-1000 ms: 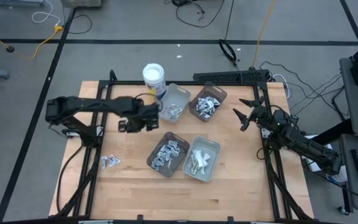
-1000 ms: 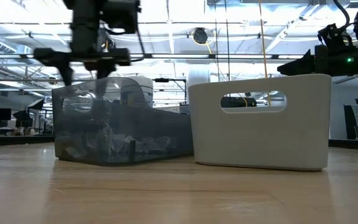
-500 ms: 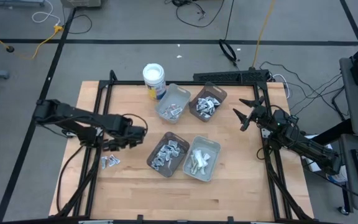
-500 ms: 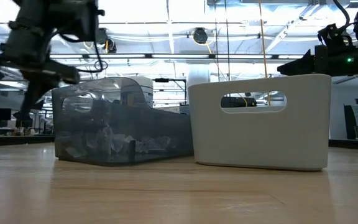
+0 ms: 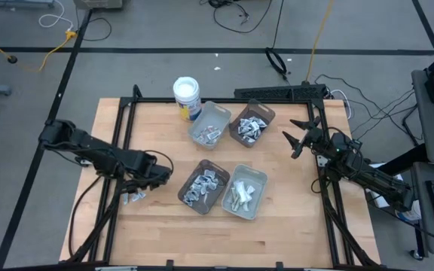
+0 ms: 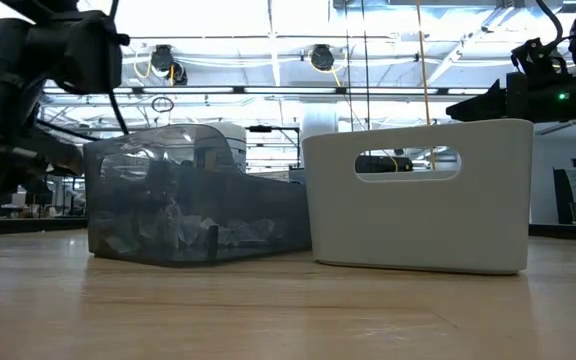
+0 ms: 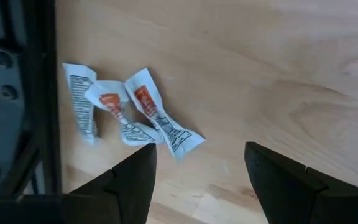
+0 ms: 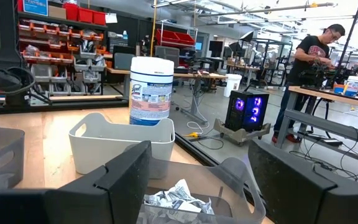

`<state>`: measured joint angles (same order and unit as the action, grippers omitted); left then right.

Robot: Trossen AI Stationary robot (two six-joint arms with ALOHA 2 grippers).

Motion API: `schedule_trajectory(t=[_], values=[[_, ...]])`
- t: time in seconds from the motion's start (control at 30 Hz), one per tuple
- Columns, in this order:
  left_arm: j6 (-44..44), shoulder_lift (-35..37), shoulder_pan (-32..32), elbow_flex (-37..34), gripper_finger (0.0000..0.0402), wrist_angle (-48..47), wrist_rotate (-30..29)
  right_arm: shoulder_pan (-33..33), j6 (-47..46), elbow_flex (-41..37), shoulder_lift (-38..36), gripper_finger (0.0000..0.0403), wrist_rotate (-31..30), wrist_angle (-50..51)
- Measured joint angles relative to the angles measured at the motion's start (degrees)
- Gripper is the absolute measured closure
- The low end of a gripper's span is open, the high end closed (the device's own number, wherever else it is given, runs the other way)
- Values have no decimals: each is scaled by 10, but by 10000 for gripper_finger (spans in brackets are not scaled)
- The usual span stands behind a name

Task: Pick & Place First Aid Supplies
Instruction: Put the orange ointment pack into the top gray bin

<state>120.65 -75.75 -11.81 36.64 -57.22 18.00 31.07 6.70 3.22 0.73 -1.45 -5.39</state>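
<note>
**Pick step: left gripper over the loose packets**

The left gripper (image 5: 151, 181) is held above a small cluster of loose packets (image 7: 126, 115) lying on the tabletop (image 5: 277, 226) near its left edge, just beside the black frame rail (image 7: 39, 93). Its jaws are spread, with nothing between them. The rest of the supplies already lie in the four trays (image 5: 204, 187) at the middle of the tabletop (the white tub (image 5: 187, 95) stands beyond them). The right gripper (image 5: 301, 138) is parked at the right edge, jaws spread and empty. Next, a descent is judged necessary, centred on one packet, with the jaws closed flat against the wood.
</note>
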Motion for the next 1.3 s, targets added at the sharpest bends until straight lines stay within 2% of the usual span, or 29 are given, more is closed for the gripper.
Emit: schedule_trajectory(t=[0.33, 0.6, 0.7, 0.93, 1.07, 1.2, 1.3], values=[[61, 1, -53, -47, 151, 47, 2, 0, 0, 0, 0, 140, 0, 0], [61, 1, -78, -57, 155, 84, -16, 0, 0, 0, 0, 140, 0, 0], [48, 1, -82, -58, 184, 98, -15, 0, 0, 0, 0, 140, 0, 0], [22, 0, -81, -58, 308, 123, -1, 0, 0, 0, 0, 140, 0, 0], [21, 0, -82, -58, 365, 129, 4, 0, 0, 0, 0, 140, 0, 0], [23, 0, -81, -58, 395, 129, 7, 0, 0, 0, 0, 140, 0, 0], [30, 3, -81, -58, 394, 124, 7, 0, 0, 0, 0, 140, 0, 0]])
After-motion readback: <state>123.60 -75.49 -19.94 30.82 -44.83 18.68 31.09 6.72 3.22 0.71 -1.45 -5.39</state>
